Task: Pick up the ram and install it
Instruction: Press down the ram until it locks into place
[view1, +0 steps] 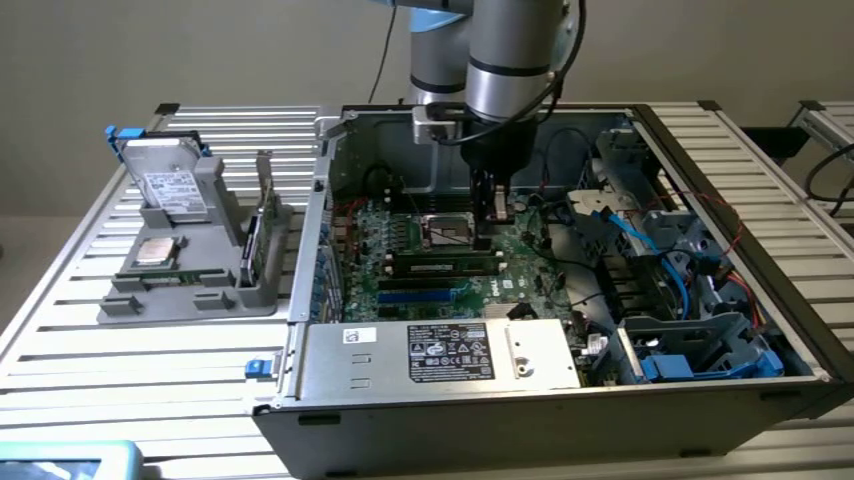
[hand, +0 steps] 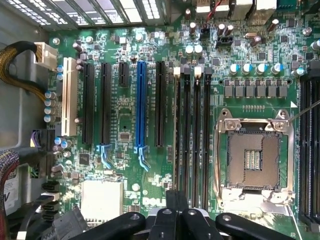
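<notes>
The ram (view1: 447, 265) is seen in the exterior view as a thin green stick with a pale label. It lies lengthwise along the memory slots on the motherboard (view1: 400, 245), inside the open computer case (view1: 400, 400). It is placed just near of the empty CPU socket (view1: 447, 232) and just far of the blue expansion slots (view1: 414, 295). Whether it is fully seated, or the end clips are latched, cannot be told.

The gripper (view1: 495, 212) is hung over the board, just to the exterior view's right of the socket. It is apart from the ram. The jaws are clenched together, and nothing is seen held between them. In the wrist view the closed black fingers (hand: 165, 222) are seen above the end of the long black memory slots (hand: 192, 130).

The step in hand is judged to be the install, not the pick-up: the stick is already at the slots and is not gripped. The task is judged to be well along but not shown as finished.

A seating push would call for the closed fingertips to be lined up over the stick's top edge. Pressure would have to be applied straight down and evenly, so that the stick is not tipped sideways in its slot.

A grey parts fixture (view1: 200, 300) with an upright green card (view1: 267, 215) is left on the table at the exterior view's left, well apart from the gripper.
</notes>
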